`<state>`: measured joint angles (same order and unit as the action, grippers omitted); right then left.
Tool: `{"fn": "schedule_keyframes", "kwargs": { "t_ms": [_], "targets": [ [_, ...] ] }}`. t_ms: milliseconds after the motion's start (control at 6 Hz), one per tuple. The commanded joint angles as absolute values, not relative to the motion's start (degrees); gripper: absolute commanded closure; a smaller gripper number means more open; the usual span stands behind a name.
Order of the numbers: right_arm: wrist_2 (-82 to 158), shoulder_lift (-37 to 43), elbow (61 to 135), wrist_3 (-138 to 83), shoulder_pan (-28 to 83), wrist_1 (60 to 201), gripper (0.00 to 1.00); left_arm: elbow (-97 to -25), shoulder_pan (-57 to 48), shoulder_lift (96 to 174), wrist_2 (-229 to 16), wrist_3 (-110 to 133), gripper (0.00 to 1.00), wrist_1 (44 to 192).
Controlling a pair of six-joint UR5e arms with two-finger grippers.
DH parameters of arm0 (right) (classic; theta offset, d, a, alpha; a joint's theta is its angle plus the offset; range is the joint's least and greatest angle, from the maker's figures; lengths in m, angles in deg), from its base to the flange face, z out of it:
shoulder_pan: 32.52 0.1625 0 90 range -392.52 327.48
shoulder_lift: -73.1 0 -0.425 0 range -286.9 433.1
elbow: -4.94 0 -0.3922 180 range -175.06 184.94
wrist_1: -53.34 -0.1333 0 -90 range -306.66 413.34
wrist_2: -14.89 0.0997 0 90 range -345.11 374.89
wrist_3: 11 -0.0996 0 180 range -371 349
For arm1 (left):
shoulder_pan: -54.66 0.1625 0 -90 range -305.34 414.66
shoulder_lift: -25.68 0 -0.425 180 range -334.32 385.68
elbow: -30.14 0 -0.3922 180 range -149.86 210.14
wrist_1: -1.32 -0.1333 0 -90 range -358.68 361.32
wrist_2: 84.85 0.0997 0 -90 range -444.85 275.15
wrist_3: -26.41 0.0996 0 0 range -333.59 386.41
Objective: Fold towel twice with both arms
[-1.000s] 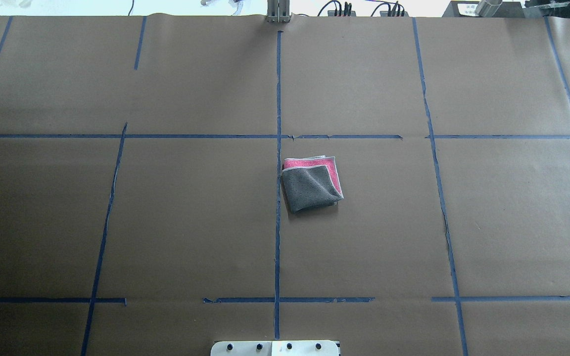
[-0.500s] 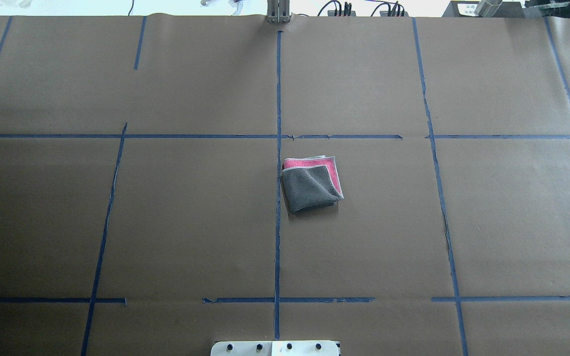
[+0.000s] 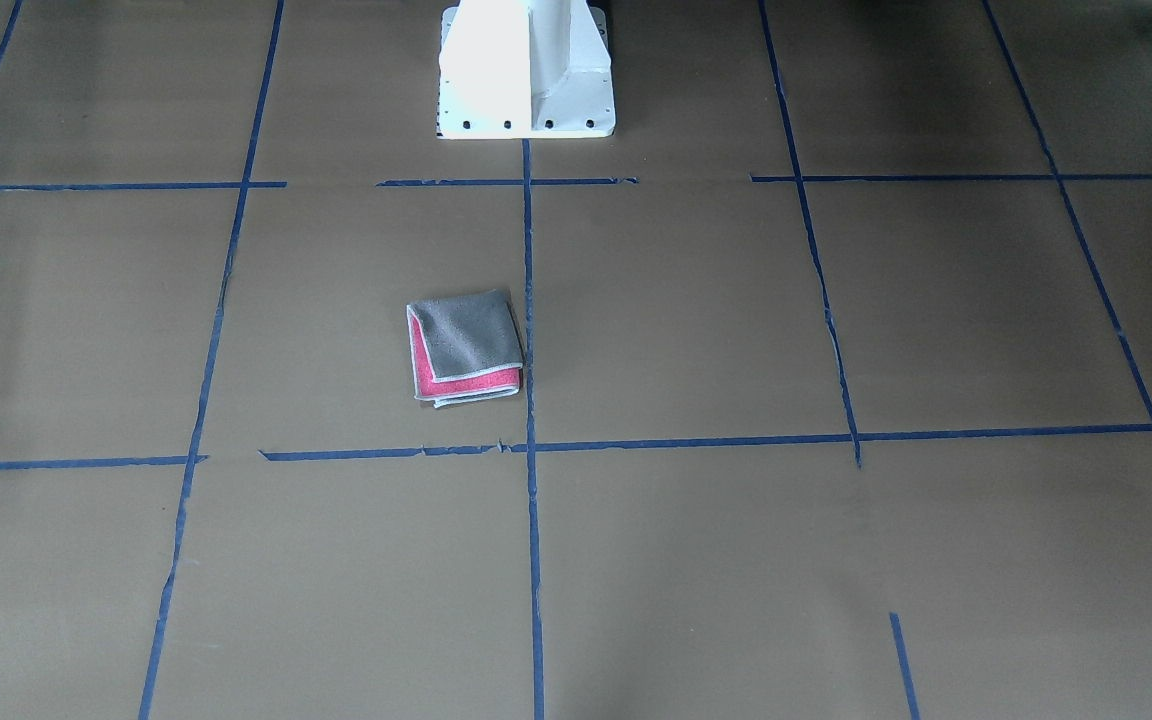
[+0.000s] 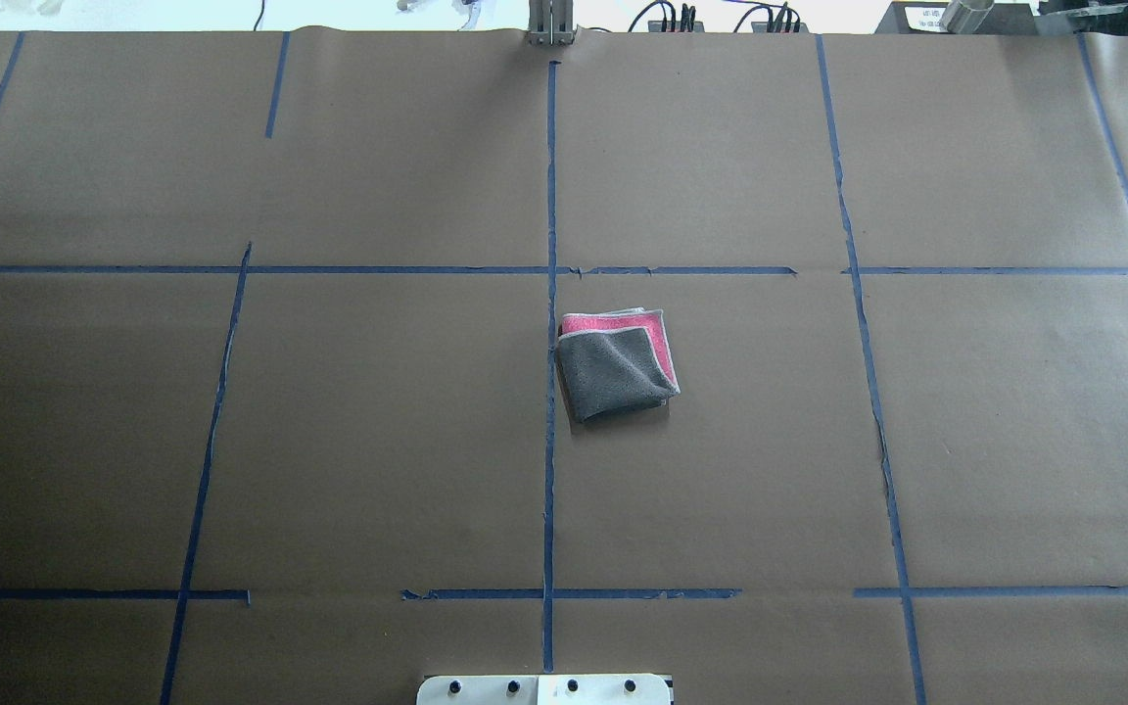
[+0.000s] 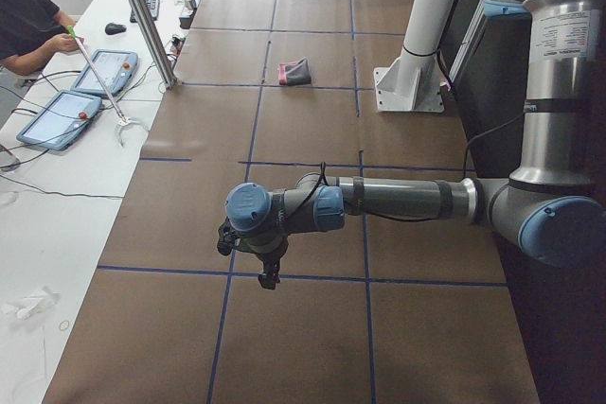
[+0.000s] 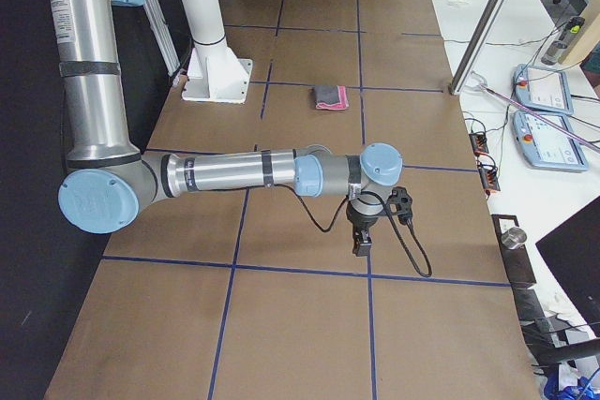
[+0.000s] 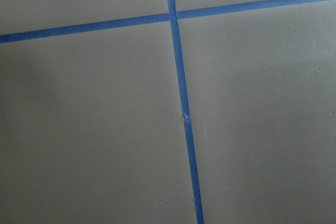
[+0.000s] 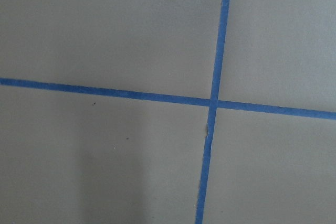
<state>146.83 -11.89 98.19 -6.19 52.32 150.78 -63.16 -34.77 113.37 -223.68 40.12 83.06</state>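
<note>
The towel [image 4: 616,364] lies folded into a small square just right of the table's middle tape line, grey face up with a pink strip along its far and right edges. It also shows in the front-facing view [image 3: 464,348] and in both side views [image 5: 295,72] [image 6: 330,96]. My left gripper [image 5: 269,276] hangs over bare paper at the table's left end, far from the towel. My right gripper [image 6: 360,245] hangs over the right end, also far from it. I cannot tell whether either is open or shut. Both wrist views show only paper and tape.
Brown paper with blue tape lines [image 4: 549,441] covers the table. The white pedestal base [image 3: 526,70] stands at the robot's edge. A metal post [image 5: 142,16], tablets [image 5: 104,71] and a seated person [image 5: 24,21] are beyond the far edge.
</note>
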Motion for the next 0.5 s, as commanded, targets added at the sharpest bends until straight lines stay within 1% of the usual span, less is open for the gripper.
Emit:
{"fn": "schedule_keyframes", "kwargs": {
  "t_ms": [0,333],
  "targets": [
    [146.1,-13.1,103.5,-1.1,53.1,159.5,0.00,-63.5,-34.8,113.5,-223.8,40.2,0.00,83.1],
    [148.9,-15.5,103.7,-6.0,53.1,159.2,0.00,-64.7,-34.8,113.3,-224.6,40.1,0.00,82.4]
  ]
}}
